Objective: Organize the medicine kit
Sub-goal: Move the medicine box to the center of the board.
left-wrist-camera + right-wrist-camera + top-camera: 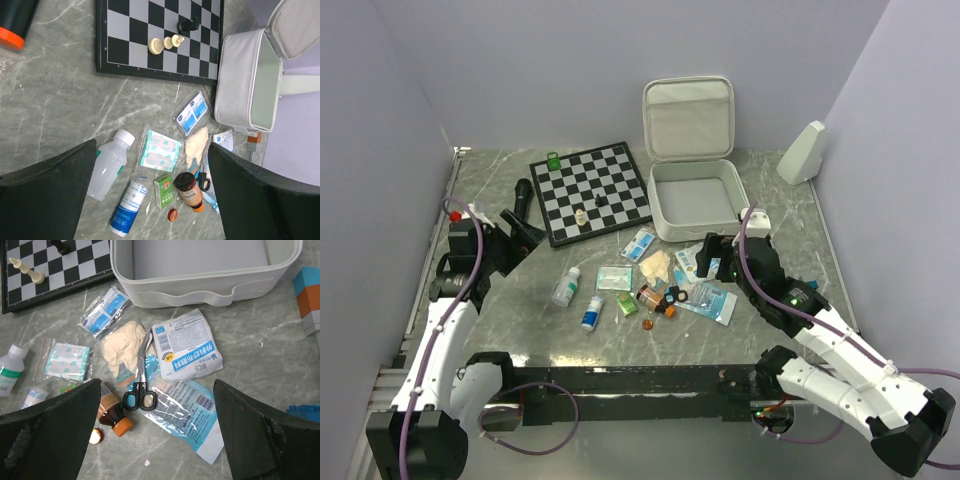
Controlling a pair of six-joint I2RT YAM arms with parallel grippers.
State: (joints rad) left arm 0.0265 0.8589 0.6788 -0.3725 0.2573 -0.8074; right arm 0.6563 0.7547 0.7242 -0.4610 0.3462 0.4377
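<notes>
The white medicine kit (692,228) stands open at the back centre, its lid (688,118) upright and its tray bare; it also shows in the right wrist view (200,282). Loose supplies lie in front of it: scissors (141,375), an amber bottle (111,416), a blue packet (192,412), a white packet (187,346), gloves (122,347), plasters (160,149), a clear bottle (110,162), a blue-white tube (127,207) and a green box (163,190). My left gripper (525,235) (152,144) is open and empty, left of the pile. My right gripper (708,258) (157,382) is open and empty above the scissors and blue packet.
A chessboard (590,190) with a few pieces and a green object (553,160) lies left of the kit. A black torch (520,195) lies beside the board. A white object (802,152) leans at the back right wall. Coloured blocks (307,305) stand right of the kit.
</notes>
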